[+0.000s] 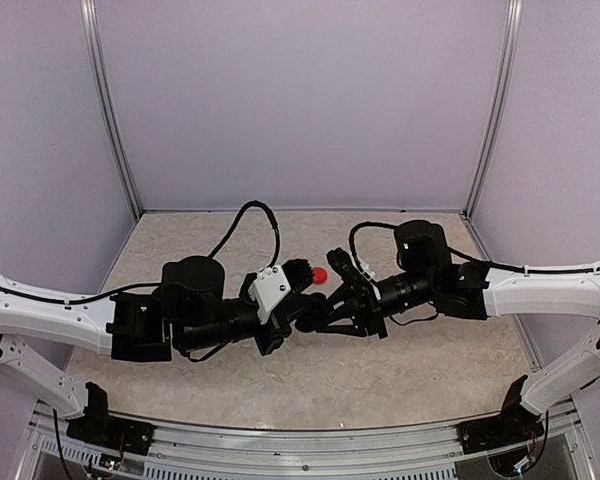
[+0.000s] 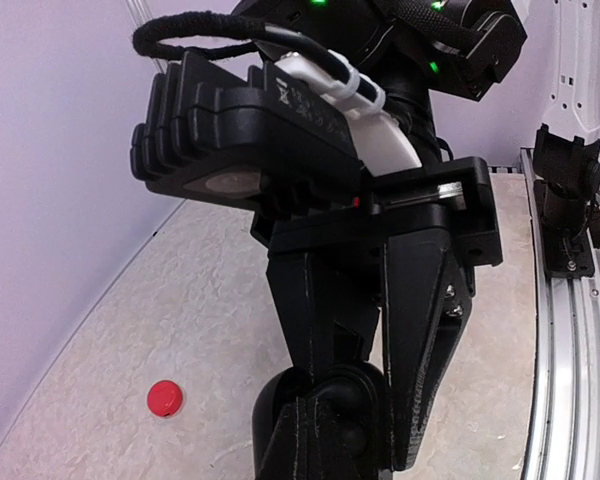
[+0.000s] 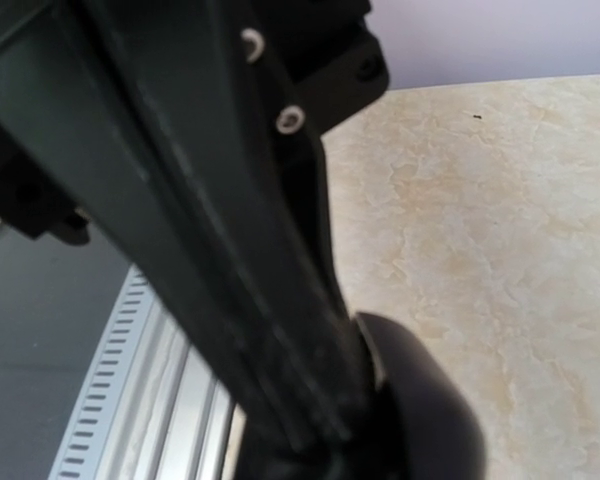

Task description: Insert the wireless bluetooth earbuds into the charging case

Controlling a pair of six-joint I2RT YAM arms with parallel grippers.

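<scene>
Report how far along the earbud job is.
Done: nothing visibly; no case with seated buds shows. In hand: left gripper, jaws shut, and right gripper, jaws partly open, meet mid-table at a black rounded object; who holds it is unclear. Remaining: a small red piece lies loose on the table, untouched; whether bud or case, unclear.

perhaps an earbud [image 1: 319, 274] on the table [image 1: 400, 360], near its middle.

The top camera looks down from behind over the whole worktop [image 1: 310, 385]; both wrist cameras sit very close, seeing the same worktop.
</scene>
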